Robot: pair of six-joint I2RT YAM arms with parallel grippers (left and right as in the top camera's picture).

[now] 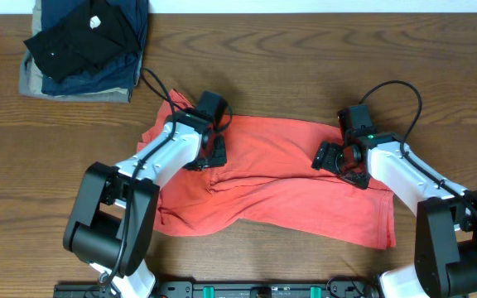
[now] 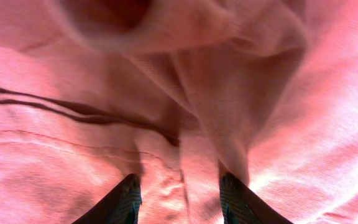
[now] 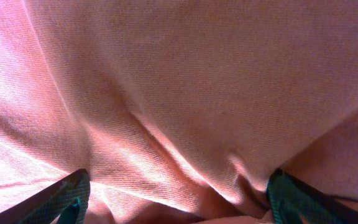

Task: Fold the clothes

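The clothes, an orange-red T-shirt (image 1: 288, 186), lie crumpled across the middle of the wooden table, with a fold running along their length. My left gripper (image 1: 208, 156) is down on the shirt's left part. In the left wrist view the left gripper (image 2: 180, 199) has its jaws apart, and a low ridge of the cloth (image 2: 278, 93) lies between the fingers (image 2: 127, 200). My right gripper (image 1: 335, 159) rests on the shirt's right part. Seen from the right wrist, the right gripper (image 3: 179, 199) stands wide open over wrinkled cloth (image 3: 197, 74), which fills the view.
A stack of folded black, navy and khaki garments (image 1: 81, 45) sits at the table's far left corner. Bare wooden table (image 1: 321, 58) shows behind the shirt and to its right. Black cables run from both wrists.
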